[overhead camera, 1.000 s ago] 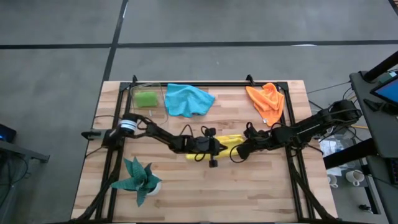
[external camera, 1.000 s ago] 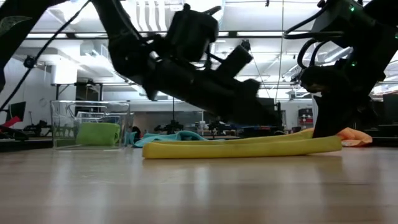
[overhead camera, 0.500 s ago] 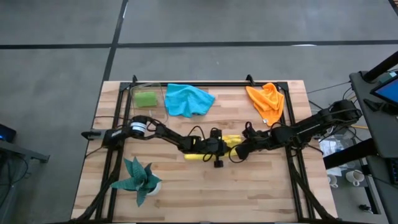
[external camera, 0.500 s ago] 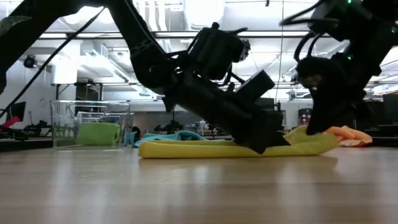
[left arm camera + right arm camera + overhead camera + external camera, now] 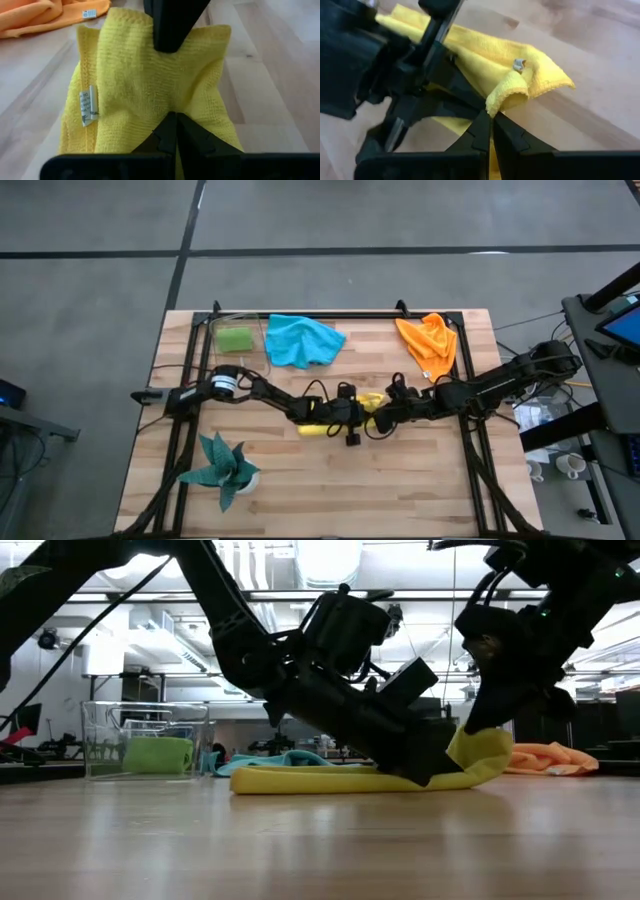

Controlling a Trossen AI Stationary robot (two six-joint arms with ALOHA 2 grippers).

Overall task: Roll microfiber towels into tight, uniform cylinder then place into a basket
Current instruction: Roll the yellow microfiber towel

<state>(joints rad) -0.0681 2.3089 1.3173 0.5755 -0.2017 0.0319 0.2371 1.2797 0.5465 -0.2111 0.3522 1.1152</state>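
Observation:
A yellow towel, folded into a long strip, lies on the table's middle. My left gripper is shut and slants down onto the strip near its right end. My right gripper is shut on that end and holds it raised and curled over. The lime green towel sits rolled inside the clear basket at the far left. A blue towel and an orange towel lie crumpled along the far edge. My left gripper presses its shut fingertips onto the top of the yellow strip near its right end, slanting down from the table's left side. The strip stays flat on the table beneath it. My right gripper pinches the strip's right end by a folded edge between its two fingers, coming from above and the right. That end is lifted off the table and bends over my left gripper's tip; the rest of the strip lies flat.
A dark teal spiky plant in a white pot stands near the front left. A black metal frame runs along the table's edges. Bare wood lies along the near edge.
My left gripper has slid toward the table's right along the strip and sunk onto it near its right end. My right gripper has risen and come a little left, lifting the strip's right end and curling it over; the rest of the strip has stayed put.

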